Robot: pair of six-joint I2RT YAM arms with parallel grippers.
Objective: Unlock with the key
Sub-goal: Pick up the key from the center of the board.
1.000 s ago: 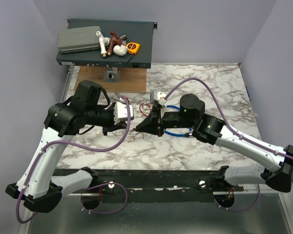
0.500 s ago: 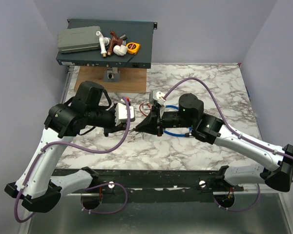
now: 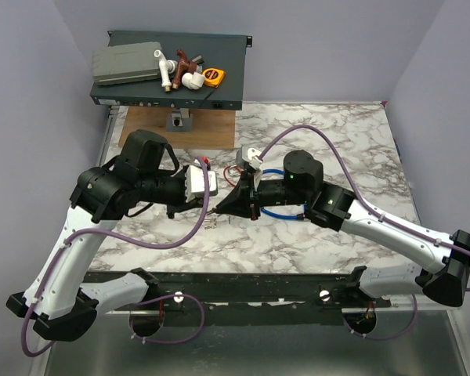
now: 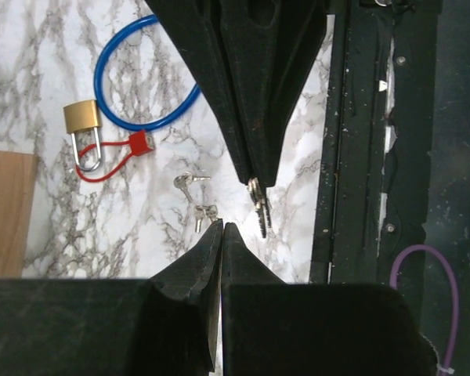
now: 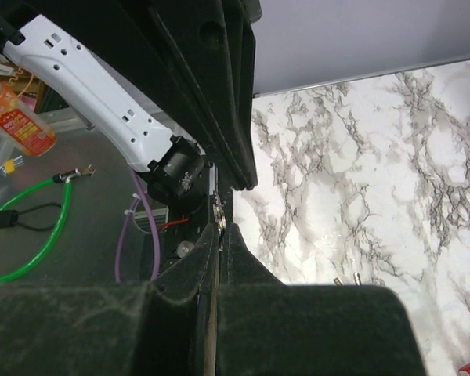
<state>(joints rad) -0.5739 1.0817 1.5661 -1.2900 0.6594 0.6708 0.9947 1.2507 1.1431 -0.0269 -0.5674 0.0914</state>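
At eleven o'clock, black rack unit [image 3: 227, 70] carrying gray box [image 3: 125, 64], white pipe fittings [image 3: 192, 81], yellow tape measure [image 3: 215, 77] — wooden board [image 3: 211, 129] beneath, on marble table [image 3: 337, 133].

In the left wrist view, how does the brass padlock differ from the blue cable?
The brass padlock is short, blocky and yellow metal; the blue cable is long, thin and curved into a loop. The padlock shows whole; the cable is partly hidden. Both lie on the marble table.

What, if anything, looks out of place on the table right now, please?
Small silver keys lie scattered loose on the marble, apart from the brass padlock, while the shut right tool pinches another key bunch.
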